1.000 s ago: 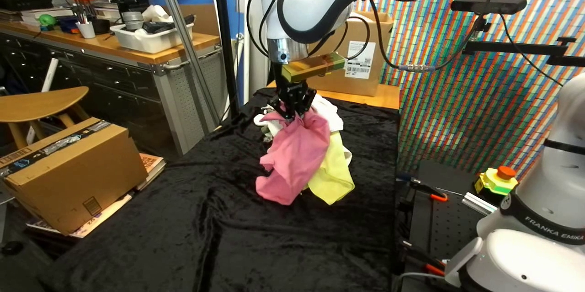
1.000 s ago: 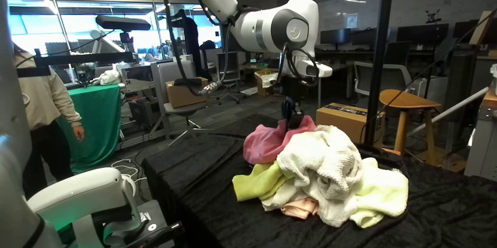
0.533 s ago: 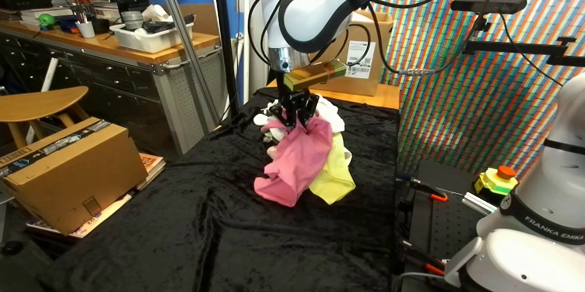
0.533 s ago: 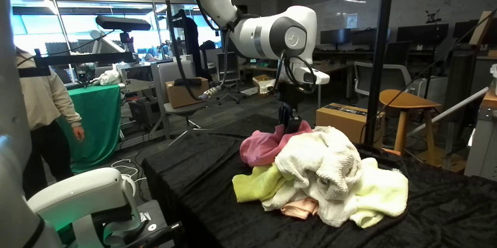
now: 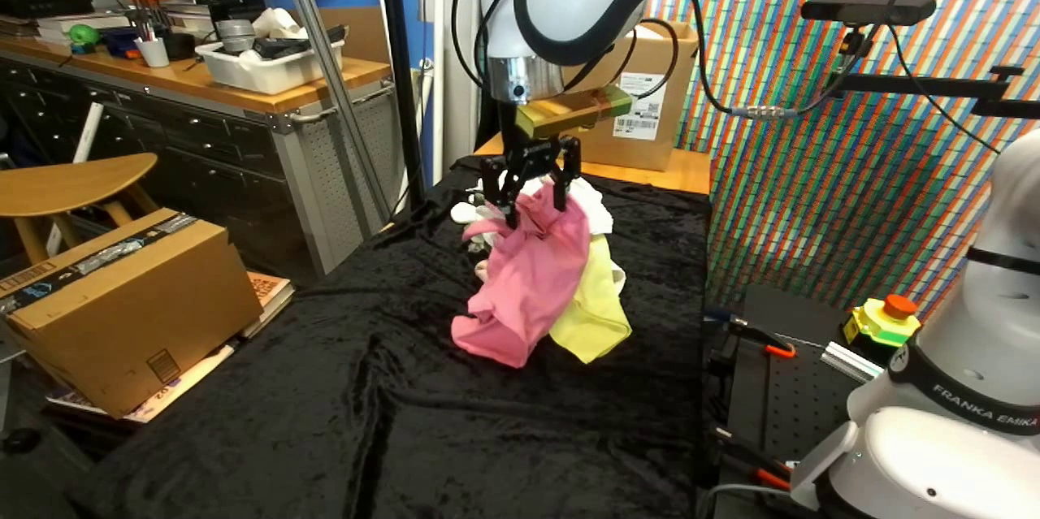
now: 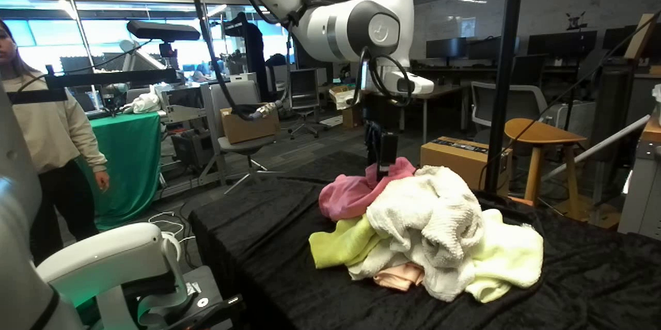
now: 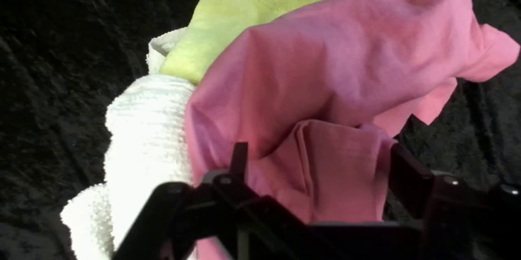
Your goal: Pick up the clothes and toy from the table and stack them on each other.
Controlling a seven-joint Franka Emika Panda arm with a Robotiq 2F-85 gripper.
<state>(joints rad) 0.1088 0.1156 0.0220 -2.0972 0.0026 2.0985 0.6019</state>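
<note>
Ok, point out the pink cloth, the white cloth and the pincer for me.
Pink cloth (image 5: pixel 536 279): in an exterior view, on its crumpled middle.
White cloth (image 6: pixel 429 216): in an exterior view, on its bunched middle.
Pincer (image 7: pixel 319 156): in the wrist view, midway between its parted fingertips.

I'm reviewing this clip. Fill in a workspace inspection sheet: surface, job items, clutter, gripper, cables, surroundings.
Surface: black fabric-covered table, creased.
Cloths: pink cloth partly over yellow-green cloth; white towel heaped next to them, with peach cloth and pale yellow cloth showing at its edges.
Toy: nothing seen; the heap could hide it.
Clutter: cardboard box beside the table; white bin on the wood-topped workbench.
Gripper: open, jaws spread on either side of a raised pink fold; contact cannot be told.
Cables: black cable hanging near the robot arm, apart from the cloths.
Surroundings: person standing by a green-draped table; wooden stool near the cardboard box.
</note>
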